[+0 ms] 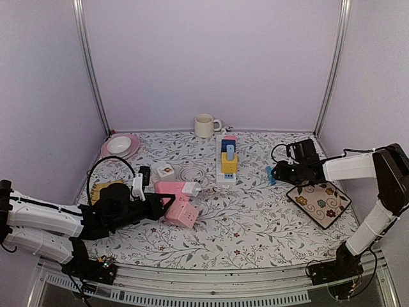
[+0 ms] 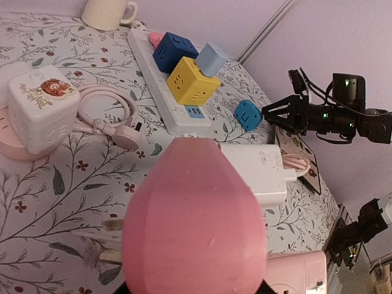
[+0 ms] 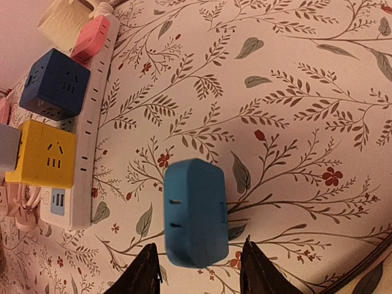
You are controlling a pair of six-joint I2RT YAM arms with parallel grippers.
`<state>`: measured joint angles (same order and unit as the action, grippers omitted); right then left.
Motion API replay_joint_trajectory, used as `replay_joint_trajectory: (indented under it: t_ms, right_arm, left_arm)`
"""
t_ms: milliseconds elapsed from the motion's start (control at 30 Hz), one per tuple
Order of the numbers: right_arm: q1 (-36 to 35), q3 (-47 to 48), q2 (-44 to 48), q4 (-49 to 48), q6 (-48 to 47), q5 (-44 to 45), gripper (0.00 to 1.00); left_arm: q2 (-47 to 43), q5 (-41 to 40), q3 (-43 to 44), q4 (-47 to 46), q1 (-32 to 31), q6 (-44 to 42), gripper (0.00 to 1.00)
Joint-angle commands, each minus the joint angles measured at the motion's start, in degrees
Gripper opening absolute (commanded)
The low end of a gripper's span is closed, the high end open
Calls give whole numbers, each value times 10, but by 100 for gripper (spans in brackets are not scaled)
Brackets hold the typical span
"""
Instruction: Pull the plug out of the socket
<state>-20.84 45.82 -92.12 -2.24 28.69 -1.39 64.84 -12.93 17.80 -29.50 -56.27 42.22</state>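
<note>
Left fingers (image 1: pixel 160 203) are clamping the pink socket cube (image 2: pixel 193 220) at the tabletop's (image 1: pixel 255 224) near left, its white plug (image 2: pixel 254 171) jutting sideways (light, rigid, slick plastic, likely best pinched across its flat body) while right fingers (image 3: pixel 150 271) are hanging wide astride a blue cube (image 3: pixel 195 211).

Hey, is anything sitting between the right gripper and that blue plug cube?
Nothing visible. The blue plug cube is just being let go above the table, its near end between the open fingers of the right gripper, clear of the power strip.
</note>
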Motion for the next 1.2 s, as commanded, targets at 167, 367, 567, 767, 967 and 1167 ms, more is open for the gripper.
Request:
replay_joint_trajectory:
  t_ms: [167, 367, 567, 767, 967, 1167]
  right_arm:
    - [0, -2, 39, 13, -15, -40, 58]
    - [-7, -27, 79, 4, -9, -59, 62]
    - [-27, -38, 110, 4, -2, -84, 66]
    - [-56, -76, 180, -21, 22, -102, 74]
    - [-113, -94, 233, -26, 54, -86, 77]
    - [-196, -110, 267, -35, 90, -46, 78]
  left_arm:
    - [-4, 0, 7, -53, 4, 9, 0]
    - [4, 3, 9, -58, 4, 11, 0]
    - [4, -2, 8, -65, 5, 16, 0]
    - [5, -1, 18, -65, 8, 24, 0]
    - [5, 5, 26, -63, 9, 27, 0]
    - [10, 9, 33, -65, 10, 26, 0]
